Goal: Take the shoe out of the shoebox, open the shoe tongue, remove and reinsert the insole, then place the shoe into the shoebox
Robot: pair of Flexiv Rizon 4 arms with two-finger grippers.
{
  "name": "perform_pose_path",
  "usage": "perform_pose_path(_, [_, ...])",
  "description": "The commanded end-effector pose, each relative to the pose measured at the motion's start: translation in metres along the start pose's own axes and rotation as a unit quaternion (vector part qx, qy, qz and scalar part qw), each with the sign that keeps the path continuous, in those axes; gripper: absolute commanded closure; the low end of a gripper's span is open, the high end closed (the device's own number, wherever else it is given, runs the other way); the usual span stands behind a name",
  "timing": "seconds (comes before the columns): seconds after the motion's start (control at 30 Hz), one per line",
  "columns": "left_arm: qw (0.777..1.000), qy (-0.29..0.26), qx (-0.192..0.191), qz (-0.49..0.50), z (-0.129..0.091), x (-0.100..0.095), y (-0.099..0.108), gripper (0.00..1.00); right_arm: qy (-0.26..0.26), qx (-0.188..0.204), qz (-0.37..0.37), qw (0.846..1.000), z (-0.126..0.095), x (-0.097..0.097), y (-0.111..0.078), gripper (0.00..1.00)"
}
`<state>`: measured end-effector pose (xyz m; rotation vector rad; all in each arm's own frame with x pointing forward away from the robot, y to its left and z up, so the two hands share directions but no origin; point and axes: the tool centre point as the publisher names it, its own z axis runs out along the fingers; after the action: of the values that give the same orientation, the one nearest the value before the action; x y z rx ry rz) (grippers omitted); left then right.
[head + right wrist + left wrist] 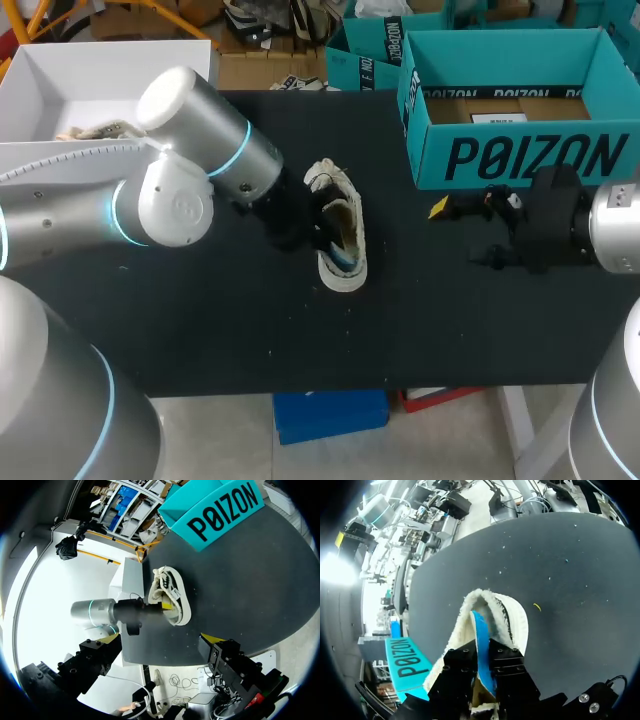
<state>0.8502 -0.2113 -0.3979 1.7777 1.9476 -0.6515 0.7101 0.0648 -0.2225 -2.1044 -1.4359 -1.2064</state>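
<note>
A cream shoe lies on the black table near its middle, with its opening facing up. My left gripper reaches into that opening from the left. In the left wrist view its black fingers press from both sides on the blue insole, which stands up out of the shoe. The teal shoebox sits open at the back right. My right gripper hovers just in front of the box, right of the shoe, with its yellow-tipped fingers spread wide and nothing between them.
A white open box stands at the back left behind my left arm. Bare black table stretches in front of the shoe toward the near edge.
</note>
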Motion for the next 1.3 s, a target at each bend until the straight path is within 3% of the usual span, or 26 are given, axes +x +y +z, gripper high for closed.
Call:
perform_pose_path(0.03, [1.000, -0.001, 0.001, -0.002, 0.005, -0.001, 0.003, 0.51, -0.001, 0.000, 0.000, 1.000, 0.000, 0.000, 0.000, 0.00])
perform_pose_path(0.1, [1.000, -0.014, 0.012, -0.004, -0.002, -0.004, 0.001, 0.17, -0.001, 0.000, 0.000, 1.000, 0.000, 0.000, 0.000, 0.00])
perform_pose_path(0.17, [1.000, -0.025, 0.017, -0.004, -0.014, -0.009, -0.001, 0.00, -0.001, 0.000, 0.000, 1.000, 0.000, 0.000, 0.000, 0.00])
perform_pose_path(0.3, [0.999, -0.045, 0.017, 0.009, -0.034, -0.019, 0.001, 0.00, -0.001, 0.000, 0.000, 1.000, 0.000, 0.000, 0.000, 0.00])
perform_pose_path(0.47, [0.998, -0.058, 0.019, 0.016, -0.048, -0.028, -0.001, 0.34, -0.001, 0.000, 0.000, 1.000, 0.000, 0.000, 0.000, 0.00])
perform_pose_path(0.53, [0.998, -0.057, 0.020, 0.019, -0.048, -0.028, -0.003, 0.51, -0.001, 0.000, 0.000, 1.000, 0.000, 0.000, 0.000, 0.00])
perform_pose_path(0.6, [0.998, -0.056, 0.023, 0.020, -0.044, -0.026, -0.006, 0.60, -0.001, 0.000, 0.000, 1.000, 0.000, 0.000, 0.000, 0.00])
perform_pose_path(0.7, [0.998, -0.051, 0.030, 0.018, -0.039, -0.024, -0.008, 0.91, -0.001, 0.000, 0.000, 1.000, 0.000, 0.000, 0.000, 0.00])
perform_pose_path(0.77, [0.998, -0.049, 0.034, 0.019, -0.039, -0.024, -0.009, 1.00, -0.001, 0.000, 0.000, 1.000, 0.000, 0.000, 0.000, 0.00])
perform_pose_path(1.3, [0.998, -0.003, 0.061, 0.030, -0.025, -0.008, -0.021, 1.00, -0.001, 0.000, 0.000, 1.000, 0.000, 0.000, 0.000, 0.00])
